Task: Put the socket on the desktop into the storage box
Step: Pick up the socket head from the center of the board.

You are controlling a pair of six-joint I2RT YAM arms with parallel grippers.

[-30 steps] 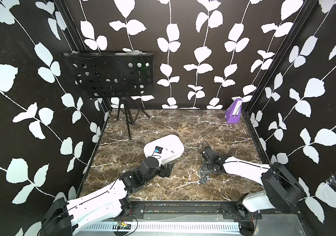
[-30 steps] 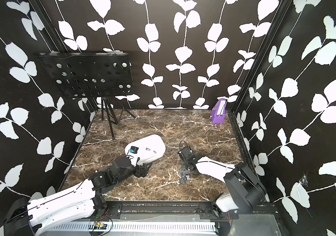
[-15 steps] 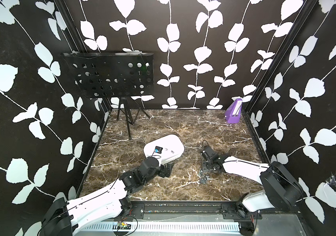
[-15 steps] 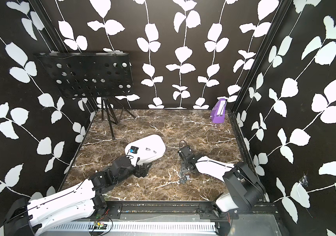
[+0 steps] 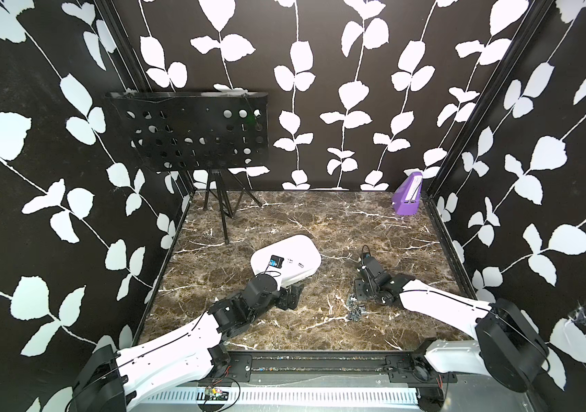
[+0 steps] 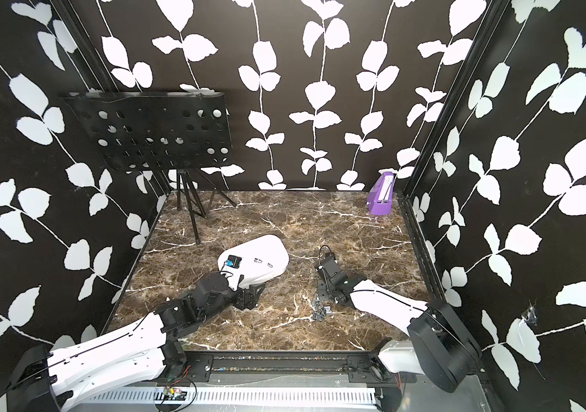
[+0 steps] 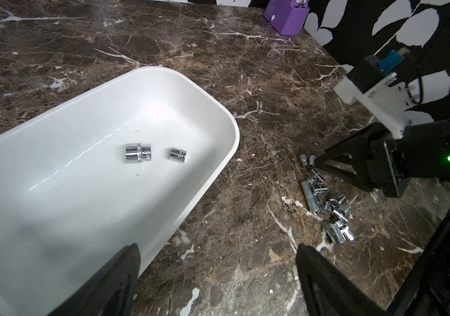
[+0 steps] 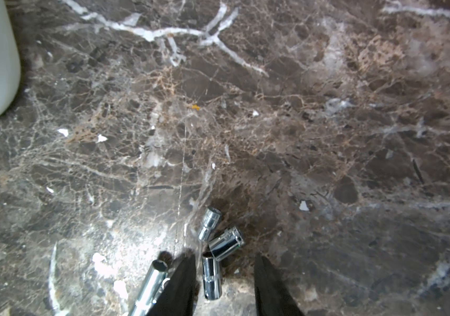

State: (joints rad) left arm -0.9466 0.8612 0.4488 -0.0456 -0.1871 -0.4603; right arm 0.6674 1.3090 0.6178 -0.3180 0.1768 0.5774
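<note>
The white storage box (image 5: 306,251) (image 6: 273,249) lies mid-table; two chrome sockets (image 7: 138,153) (image 7: 178,154) rest inside it. Several more sockets (image 5: 355,307) (image 6: 321,308) (image 7: 325,202) lie in a pile on the marble to its right. My right gripper (image 8: 224,258) (image 5: 358,290) is down at the pile's far end, open. One socket (image 8: 211,277) lies between its fingers, touching neither. Two short sockets (image 8: 226,243) (image 8: 209,223) lie just past the tips, and a long one (image 8: 151,284) lies outside the jaws. My left gripper (image 7: 218,257) (image 5: 293,294) is wide open and empty at the box's near edge.
A small purple upright box (image 5: 407,199) stands in the far right corner. A black perforated music stand (image 5: 191,132) on a tripod (image 5: 225,214) occupies the far left. Black leaf-patterned walls close three sides, and a metal rail (image 5: 320,369) runs along the front.
</note>
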